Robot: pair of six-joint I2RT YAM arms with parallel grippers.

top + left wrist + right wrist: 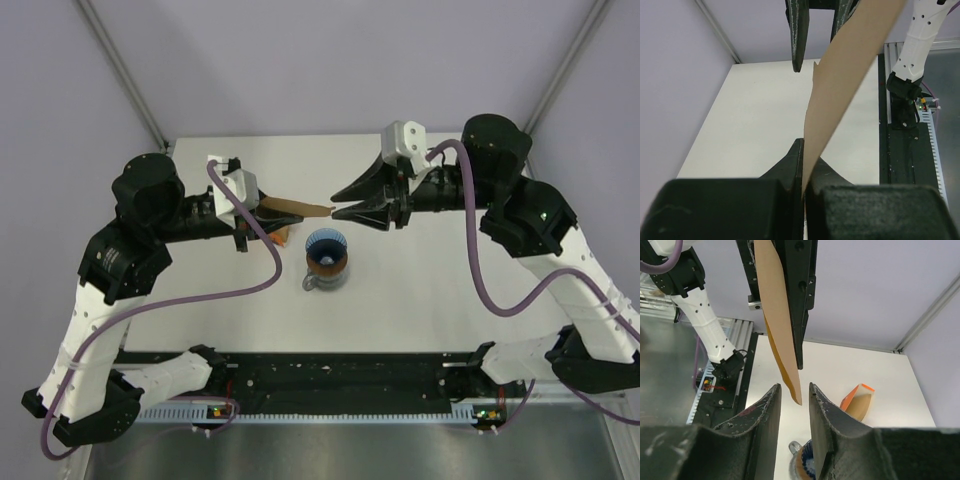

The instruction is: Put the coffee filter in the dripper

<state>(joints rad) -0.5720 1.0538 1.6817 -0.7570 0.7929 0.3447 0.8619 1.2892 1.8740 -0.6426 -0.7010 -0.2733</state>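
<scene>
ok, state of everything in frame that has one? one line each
left end effector: shut on the coffee filter.
right end effector: open, jaws on either side of the filter's free tip, not clamped.
coffee filter: flat, held in the air by one end, between the two arms.
dripper: upright, mouth up, no filter in it yet.
filter pack: on the table, nothing gripping it.
</scene>
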